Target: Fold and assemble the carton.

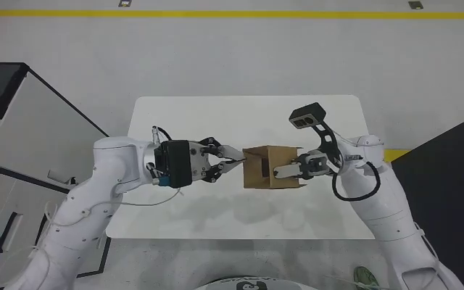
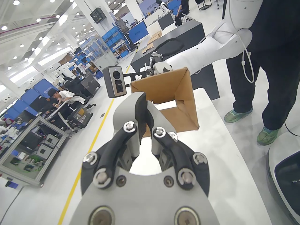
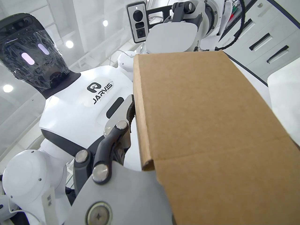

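Note:
A brown cardboard carton, partly opened into a tube, is held between my two arms over the middle of the white table. My left gripper meets its left edge. In the left wrist view the left gripper is shut on a carton flap edge. My right gripper holds the opposite side, one finger reaching inside the open end. In the right wrist view a carton panel hides one finger of the right gripper. The other finger presses against the carton's narrow adjoining side.
The table has bare room on all sides of the carton. A black-framed pale cabinet is off its left edge and a dark counter off its right. A yellow floor line runs beyond the far edge.

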Available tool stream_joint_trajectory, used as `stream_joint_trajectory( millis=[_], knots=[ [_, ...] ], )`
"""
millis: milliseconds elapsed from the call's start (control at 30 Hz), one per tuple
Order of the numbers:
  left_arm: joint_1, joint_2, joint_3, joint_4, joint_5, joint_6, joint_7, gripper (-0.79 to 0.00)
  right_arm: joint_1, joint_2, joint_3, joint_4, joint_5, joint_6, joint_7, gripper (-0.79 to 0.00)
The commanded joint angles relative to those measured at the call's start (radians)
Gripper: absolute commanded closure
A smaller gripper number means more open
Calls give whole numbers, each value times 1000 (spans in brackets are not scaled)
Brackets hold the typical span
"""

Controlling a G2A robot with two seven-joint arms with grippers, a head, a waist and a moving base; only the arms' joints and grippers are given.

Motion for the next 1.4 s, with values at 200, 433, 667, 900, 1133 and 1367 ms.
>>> stream_joint_trajectory(
  millis=[200, 433, 667, 900, 1133, 1367],
  knots=[
    [13, 2, -25, -22, 2, 25, -3, -785, -6, 2, 19, 3, 2, 0, 0, 0],
    [31, 8, -65, -42, -46, 0, -29, -785, -16, 3, 25, -52, 2, 0, 0, 0],
    [42, 23, -126, -78, -84, -54, -89, -785, 4, 12, 20, -87, -10, 0, 0, 0],
    [42, 23, -126, -78, -84, -54, -89, -785, 15, 13, 12, -75, -6, 0, 0, 0],
    [53, 24, -119, -94, -112, -54, -123, -785, 12, 12, 3, -53, -36, -18, -37, 0],
    [30, 29, -58, -93, -119, -54, -184, -785, 36, 8, -29, -24, -99, -37, -58, 0]
  ],
)
